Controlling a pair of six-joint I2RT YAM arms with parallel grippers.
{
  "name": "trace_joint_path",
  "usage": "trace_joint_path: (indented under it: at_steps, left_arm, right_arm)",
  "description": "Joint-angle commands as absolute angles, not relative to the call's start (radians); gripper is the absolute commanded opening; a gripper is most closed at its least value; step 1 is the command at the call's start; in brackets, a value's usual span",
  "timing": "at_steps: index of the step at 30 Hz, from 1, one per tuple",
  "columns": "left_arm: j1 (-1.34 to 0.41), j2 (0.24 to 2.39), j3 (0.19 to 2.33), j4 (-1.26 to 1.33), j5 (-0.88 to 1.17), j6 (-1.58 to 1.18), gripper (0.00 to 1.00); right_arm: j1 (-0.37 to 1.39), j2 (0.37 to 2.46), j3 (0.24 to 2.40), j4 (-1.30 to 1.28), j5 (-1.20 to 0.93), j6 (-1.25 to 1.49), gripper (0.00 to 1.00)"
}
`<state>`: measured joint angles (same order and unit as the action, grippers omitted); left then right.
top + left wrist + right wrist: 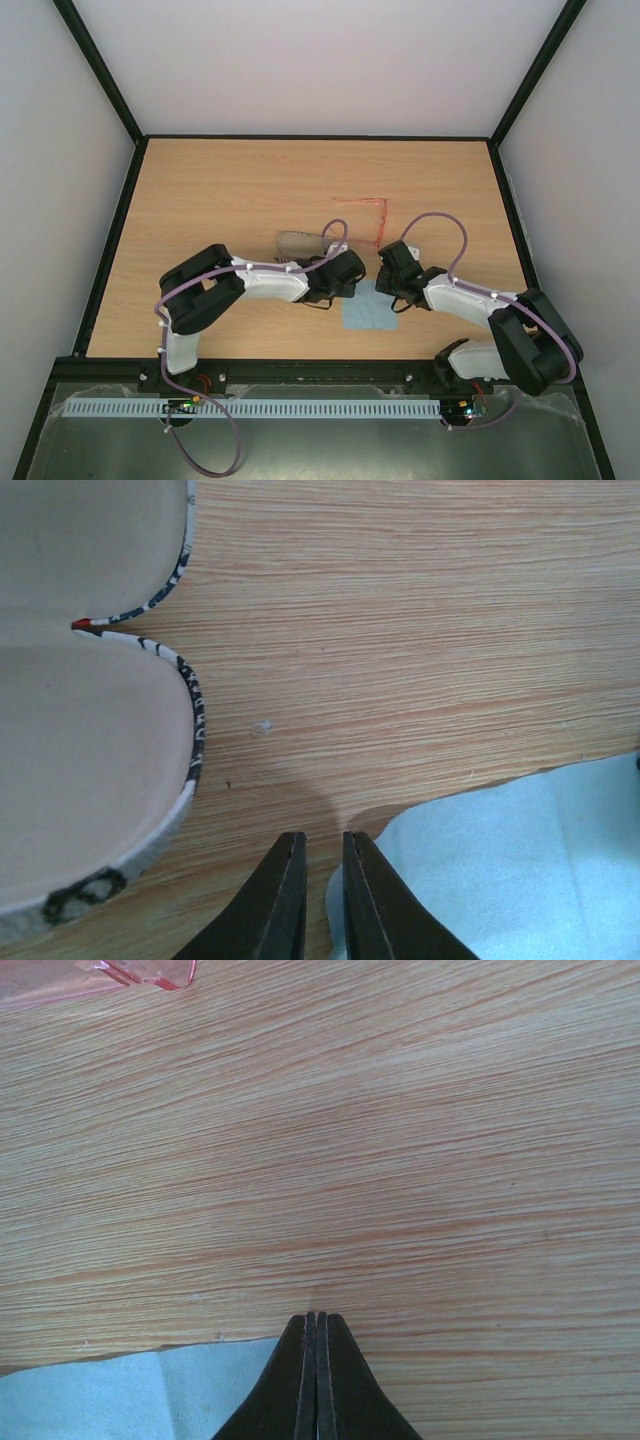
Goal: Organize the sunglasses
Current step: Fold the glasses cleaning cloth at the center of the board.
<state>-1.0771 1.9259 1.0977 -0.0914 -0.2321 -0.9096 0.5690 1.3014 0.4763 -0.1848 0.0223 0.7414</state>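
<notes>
Left gripper [324,838] barely parted and right gripper [317,1316] closed, both low over the wooden tabletop [220,180].

Seen from the left wrist, the left gripper's dark fingers stand a narrow slit apart with nothing between them. To their left lies the open case [193,730], patterned at the rim, its two pale halves facing up. On their right, the light blue cloth [520,860] lies flat between the two grippers. The right gripper's fingers are pressed together at that cloth's other edge, and no object shows between them. The sunglasses [150,972] rest on bare wood beyond the right gripper, apart from both case and cloth.
</notes>
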Motion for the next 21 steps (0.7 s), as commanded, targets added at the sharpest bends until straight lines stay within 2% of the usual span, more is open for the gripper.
trace_joint_path:
  at_steps: [1,10,21]
  left_arm:
    - [-1.081,1.912,1.054,-0.211,-0.255,-0.919,0.14]
    - [-1.058,1.853,1.016,-0.206,-0.278,-0.911,0.22]
    - [-1.080,1.846,1.018,-0.174,-0.251,-0.912,0.28]
  right_arm:
    - [0.577,1.294,0.466,-0.241,0.017,0.746,0.01]
    - [0.577,1.287,0.468,-0.244,0.015,0.745,0.01]
    - [0.577,1.290,0.473,-0.243,0.012,0.747,0.01]
